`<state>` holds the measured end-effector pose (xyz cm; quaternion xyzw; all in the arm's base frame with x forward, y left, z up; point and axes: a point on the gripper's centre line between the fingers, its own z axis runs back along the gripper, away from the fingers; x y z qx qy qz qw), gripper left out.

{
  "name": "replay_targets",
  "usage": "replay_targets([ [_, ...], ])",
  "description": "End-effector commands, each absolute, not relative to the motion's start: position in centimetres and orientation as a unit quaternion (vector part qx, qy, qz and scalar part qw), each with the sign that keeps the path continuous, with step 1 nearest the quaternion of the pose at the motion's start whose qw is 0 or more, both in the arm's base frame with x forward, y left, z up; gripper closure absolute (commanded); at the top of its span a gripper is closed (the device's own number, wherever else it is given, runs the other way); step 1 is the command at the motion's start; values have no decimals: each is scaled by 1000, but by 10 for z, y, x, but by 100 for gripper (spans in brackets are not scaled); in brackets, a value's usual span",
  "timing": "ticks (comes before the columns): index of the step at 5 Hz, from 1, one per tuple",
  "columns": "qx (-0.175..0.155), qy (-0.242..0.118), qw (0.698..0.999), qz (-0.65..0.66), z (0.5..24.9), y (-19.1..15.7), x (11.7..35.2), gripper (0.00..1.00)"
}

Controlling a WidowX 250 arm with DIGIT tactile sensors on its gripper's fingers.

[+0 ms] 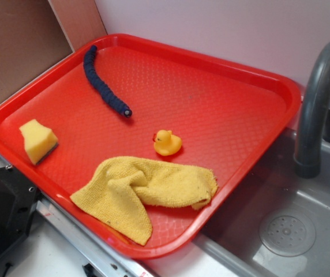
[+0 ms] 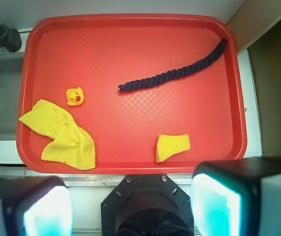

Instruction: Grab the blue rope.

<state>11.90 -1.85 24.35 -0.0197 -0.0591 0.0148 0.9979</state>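
The blue rope [image 1: 102, 83] is a dark navy braided piece lying curved on the red tray [image 1: 240, 109], from the far left corner toward the middle. In the wrist view the blue rope [image 2: 175, 75] runs from the tray's upper right corner down to its middle. My gripper [image 2: 130, 209] is open and empty, high above the tray's near edge, its two pale pads [image 2: 214, 209] wide apart at the bottom of the wrist view. The gripper does not show in the exterior view.
On the tray lie a yellow duck [image 1: 167, 142], a yellow cloth [image 1: 145, 190] and a yellow sponge [image 1: 38, 141]. A grey sink [image 1: 286, 231] with a dark faucet [image 1: 318, 104] stands to the right. A brown board [image 1: 21, 46] leans at the left.
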Motion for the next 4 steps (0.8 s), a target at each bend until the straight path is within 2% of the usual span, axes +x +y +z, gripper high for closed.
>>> replay_targets([
  [1, -20, -59, 998, 15, 244, -18, 119, 0],
  [2, -42, -96, 985, 139, 247, -4, 125, 0],
  [3, -62, -115, 956, 262, 241, 3, 140, 0],
  [4, -61, -110, 916, 382, 220, 10, 160, 0],
])
